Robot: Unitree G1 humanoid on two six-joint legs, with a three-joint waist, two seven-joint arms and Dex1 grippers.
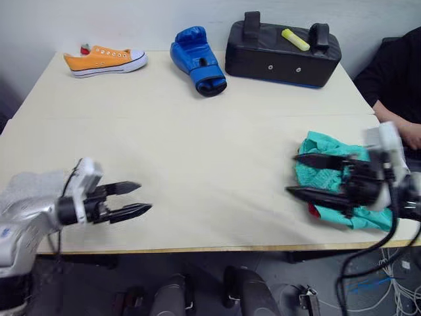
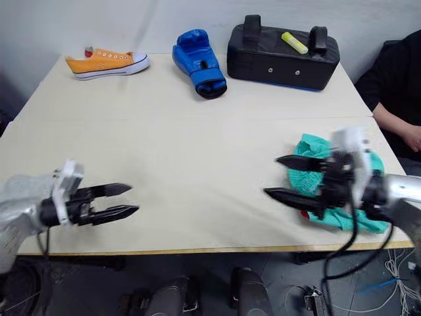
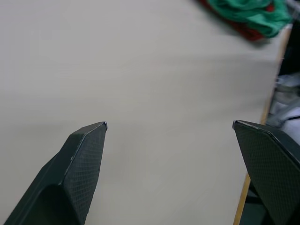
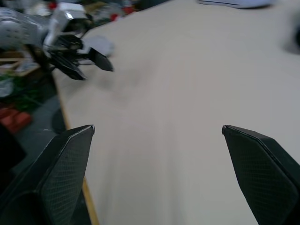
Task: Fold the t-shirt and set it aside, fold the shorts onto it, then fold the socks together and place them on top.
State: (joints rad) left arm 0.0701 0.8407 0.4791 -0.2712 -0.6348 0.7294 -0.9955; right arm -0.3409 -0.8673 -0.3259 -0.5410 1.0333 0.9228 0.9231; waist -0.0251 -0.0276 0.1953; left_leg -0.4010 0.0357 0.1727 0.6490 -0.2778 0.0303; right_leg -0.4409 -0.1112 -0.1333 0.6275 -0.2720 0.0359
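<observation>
The teal shorts (image 1: 320,146) lie bunched at the table's front right, on top of the red t-shirt (image 1: 314,210), of which just a sliver shows at the pile's near edge. My right gripper (image 1: 293,174) hovers at the pile's left side, pointing left over bare table, open with nothing between its fingers. My left gripper (image 1: 145,197) is far from the pile at the front left, just above the table, also open and holding nothing. In the left wrist view the shorts (image 3: 243,11) and t-shirt (image 3: 243,30) show beyond the open fingers. The socks are at the table's front left, partly hidden by my left arm.
Along the back edge stand an orange sneaker (image 1: 105,60), a blue boxing glove (image 1: 197,59) and a black strike pad (image 1: 283,46) with a yellow marker (image 1: 295,39) on it. A person in black (image 1: 398,79) sits at the right, hand (image 1: 413,135) near the pile.
</observation>
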